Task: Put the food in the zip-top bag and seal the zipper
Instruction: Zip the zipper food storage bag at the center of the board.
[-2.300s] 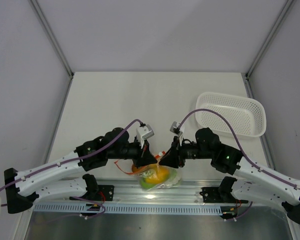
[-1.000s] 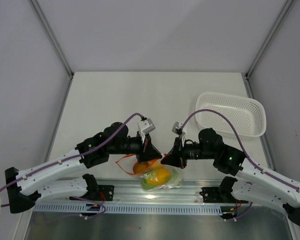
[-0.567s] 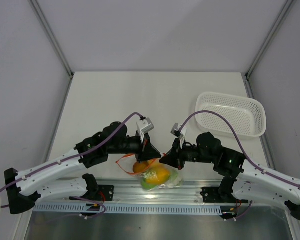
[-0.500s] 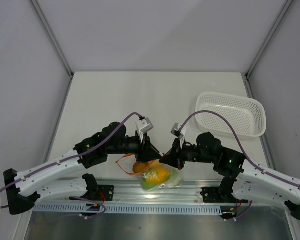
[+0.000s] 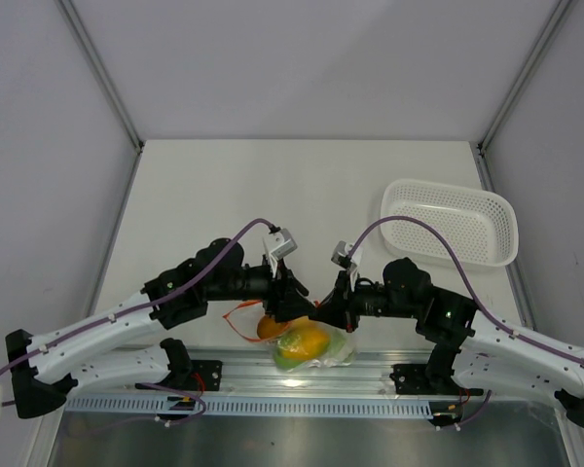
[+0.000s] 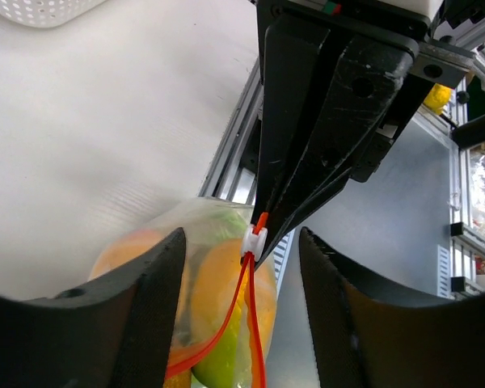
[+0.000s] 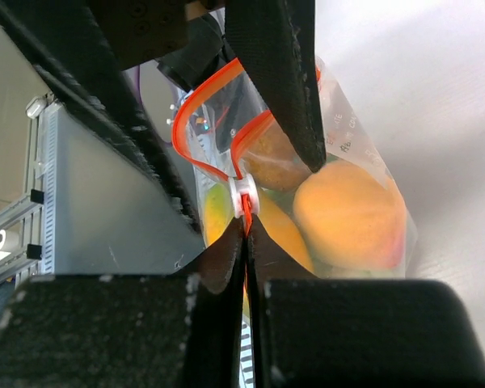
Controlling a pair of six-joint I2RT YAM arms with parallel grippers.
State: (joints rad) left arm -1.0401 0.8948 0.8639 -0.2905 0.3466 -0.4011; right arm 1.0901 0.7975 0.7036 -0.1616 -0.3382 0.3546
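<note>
1. The clear crinkly zip-top bag point(image 5: 333, 342) hangs from the right gripper over the near edge of the off-white table point(image 5: 273, 195), beside the silver metal rail point(image 5: 302, 384), just below where the two arms meet.
2. The small toy fruits and vegetables point(image 5: 307, 342) are inside it. An orange piece, a yellow-orange one and a green one show through the plastic, and the right wrist view shows a brownish one too.
3. The right gripper point(image 7: 245, 230) has its fingers pressed together, pinching the end of the thin red-orange zipper strip point(image 6: 251, 323) right beside the small white slider point(image 7: 244, 196).
4. The left gripper point(image 6: 242, 236) has its fingers spread wide. They straddle the bag's mouth, one on each side of the strip.
5. Away from the slider the strip's two halves part into a loop, so the mouth is open there.
6. The white perforated plastic basket point(image 5: 467, 209) sits well apart, far to the right.
</note>
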